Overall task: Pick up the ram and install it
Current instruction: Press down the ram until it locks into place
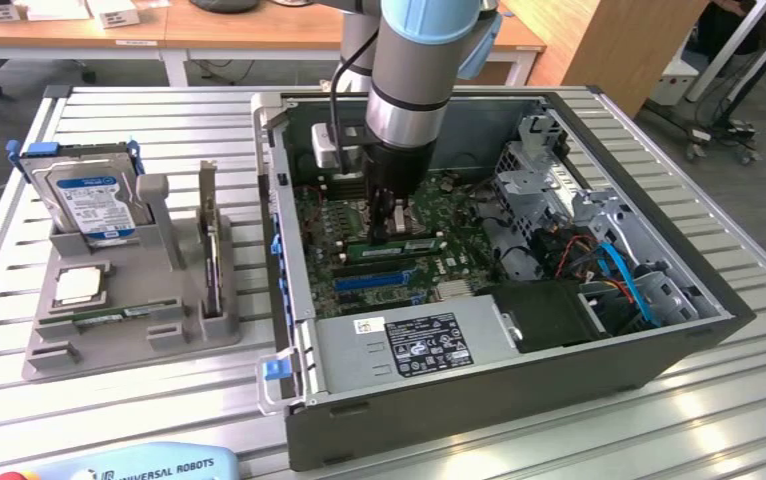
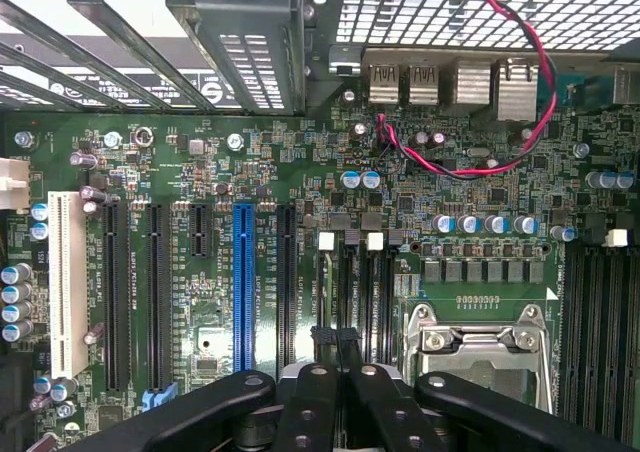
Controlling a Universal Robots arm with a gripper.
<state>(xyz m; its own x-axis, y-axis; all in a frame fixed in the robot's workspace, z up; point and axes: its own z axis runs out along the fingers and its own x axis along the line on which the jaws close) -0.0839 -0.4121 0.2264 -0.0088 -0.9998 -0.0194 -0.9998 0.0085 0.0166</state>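
The computer case (image 1: 517, 395) is showing matt dark grey painted metal; the motherboard (image 2: 200, 172) is gleaming glossy green, its blue slot (image 2: 243, 282) looking like smooth plastic; the CPU socket frame (image 2: 480, 337) is shining as bright bare metal; the gripper (image 2: 340, 357) is showing matt black; the table (image 1: 757, 420) is looking like ribbed brushed aluminium.

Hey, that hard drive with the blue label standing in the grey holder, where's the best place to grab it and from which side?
Take the hard drive by its top edge, pinching across its two flat faces, and come straight down from above. It stands upright in the grey holder, whose walls cover its lower part, so only the upper part is free.
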